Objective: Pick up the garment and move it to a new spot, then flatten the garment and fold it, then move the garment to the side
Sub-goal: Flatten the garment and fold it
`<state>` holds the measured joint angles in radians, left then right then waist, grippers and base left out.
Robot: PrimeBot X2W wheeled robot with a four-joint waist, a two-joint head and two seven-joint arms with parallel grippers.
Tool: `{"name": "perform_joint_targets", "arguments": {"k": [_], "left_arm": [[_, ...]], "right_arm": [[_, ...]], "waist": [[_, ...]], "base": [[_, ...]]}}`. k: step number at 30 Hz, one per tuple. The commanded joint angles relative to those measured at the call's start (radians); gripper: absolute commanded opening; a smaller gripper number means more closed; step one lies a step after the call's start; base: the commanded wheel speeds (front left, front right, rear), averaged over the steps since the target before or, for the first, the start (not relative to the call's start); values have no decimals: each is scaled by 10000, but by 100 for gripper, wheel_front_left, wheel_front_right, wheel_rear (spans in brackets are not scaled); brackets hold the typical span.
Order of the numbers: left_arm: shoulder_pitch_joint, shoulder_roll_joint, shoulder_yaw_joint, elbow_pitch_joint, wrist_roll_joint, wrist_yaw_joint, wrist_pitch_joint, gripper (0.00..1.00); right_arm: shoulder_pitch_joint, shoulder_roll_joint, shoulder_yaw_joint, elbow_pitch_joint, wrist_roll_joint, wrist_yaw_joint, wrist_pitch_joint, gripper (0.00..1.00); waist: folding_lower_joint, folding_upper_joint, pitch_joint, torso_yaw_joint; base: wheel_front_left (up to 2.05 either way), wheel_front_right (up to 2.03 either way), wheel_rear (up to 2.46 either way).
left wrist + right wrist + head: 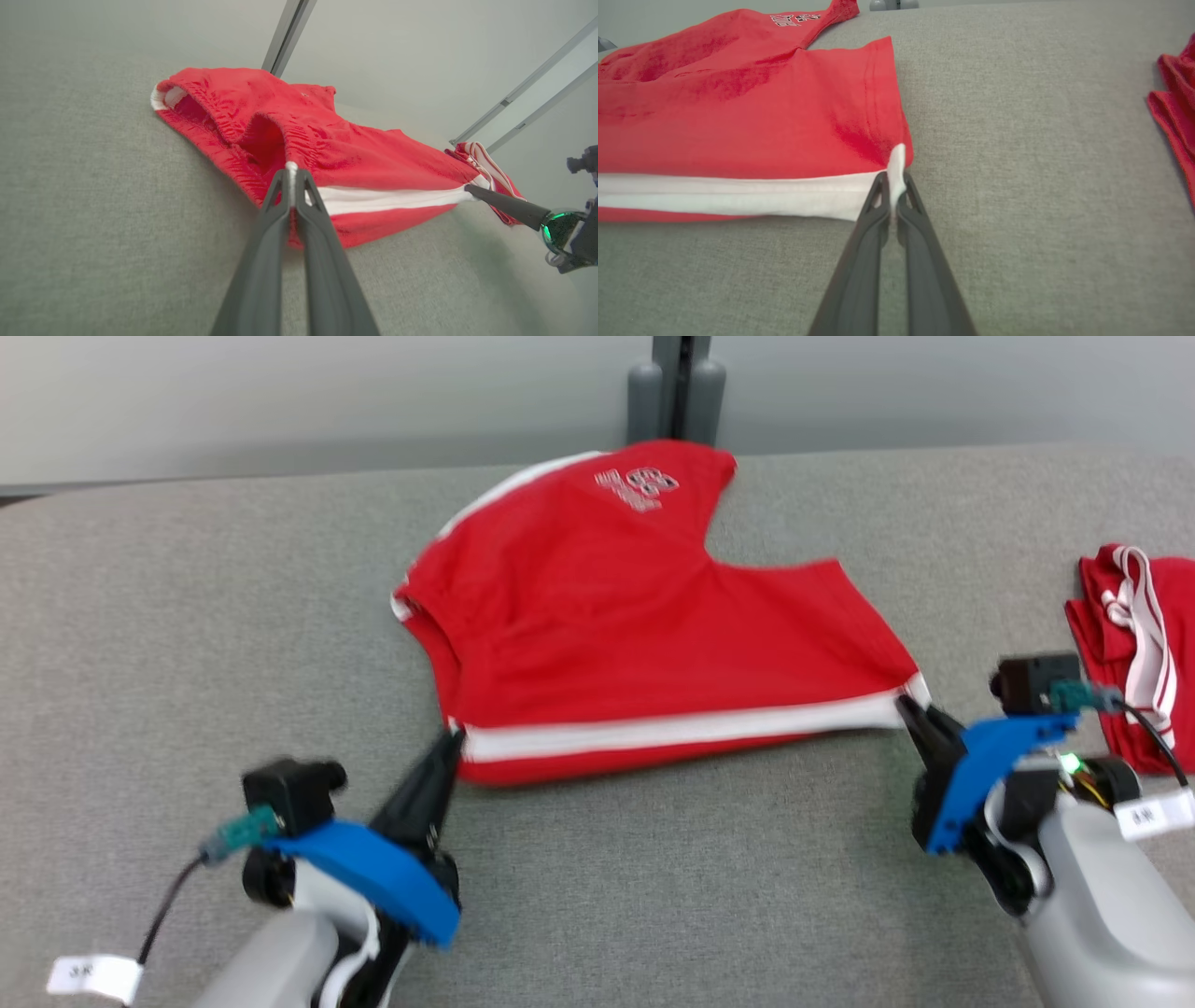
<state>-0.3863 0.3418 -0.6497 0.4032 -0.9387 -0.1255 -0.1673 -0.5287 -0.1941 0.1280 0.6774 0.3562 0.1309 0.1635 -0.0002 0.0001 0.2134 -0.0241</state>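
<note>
Grey cloth-covered surface (187,616) carried a red fabric garment with a white stripe (607,616), bunched at the waist, toward the far edge. Left claw (456,734) was clamped on the stripe's left end; right claw (904,703) was clamped on its right end. Second red-and-white garment (1130,644) lay by the right edge.

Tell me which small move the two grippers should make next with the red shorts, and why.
Probably keep both near corners held, draw them back toward the near side and lay the shorts down, to flatten them. The left gripper and right gripper are each shut on an end of the white stripe, and the red shorts are still bunched and gaping at the waist.
</note>
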Motion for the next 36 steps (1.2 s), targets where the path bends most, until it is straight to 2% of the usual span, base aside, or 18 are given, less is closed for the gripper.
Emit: {"name": "perform_joint_targets", "arguments": {"k": [1,6,12,16,18,22,25,29,36], "left_arm": [[389,160,-83,-259,-59,46,198,0],[1829,850,-488,-1828,-644,475,1515,0],[3384,1929,-496,-4687,-1563,1349,2777,0],[3995,2493,-254,-6528,-1938,1859,3087,0],[4008,2614,-128,-7119,-2011,1958,3084,0],[3518,2536,-76,-7456,-2078,1865,3285,0],[2874,2216,-143,-7130,-2088,1748,3539,0],[1914,1588,-13,-6391,-2082,1719,3504,0],[733,362,357,-4598,-2089,2045,2945,0]], "right_arm": [[596,-211,-138,-485,49,-4,308,0],[3007,-517,-937,-3336,204,-6,2194,0],[6075,88,-2366,-8029,-59,-3,4658,0],[7019,288,-2939,-10538,-403,-3,5804,0],[7007,314,-3155,-11108,-507,-3,6120,0],[6301,115,-3151,-11233,-415,-1,6330,0],[5314,-165,-2831,-10637,-382,-1,6381,0],[3584,-613,-2195,-9334,-516,-1,6196,0],[887,-1041,-1168,-6523,-530,-1,5783,0]], "waist": [[2,-1,-134,39],[2,-1,-473,294],[2,-1,-521,478],[2,-1,-448,532],[2,-1,-425,589],[2,-1,-368,664],[2,-1,-319,700],[2,-1,-176,810],[2,-1,377,1314]], "base": [[0,0,0],[0,0,0],[0,0,0],[0,0,0],[0,0,0],[0,0,0],[0,0,0],[0,0,0],[0,0,0]]}}
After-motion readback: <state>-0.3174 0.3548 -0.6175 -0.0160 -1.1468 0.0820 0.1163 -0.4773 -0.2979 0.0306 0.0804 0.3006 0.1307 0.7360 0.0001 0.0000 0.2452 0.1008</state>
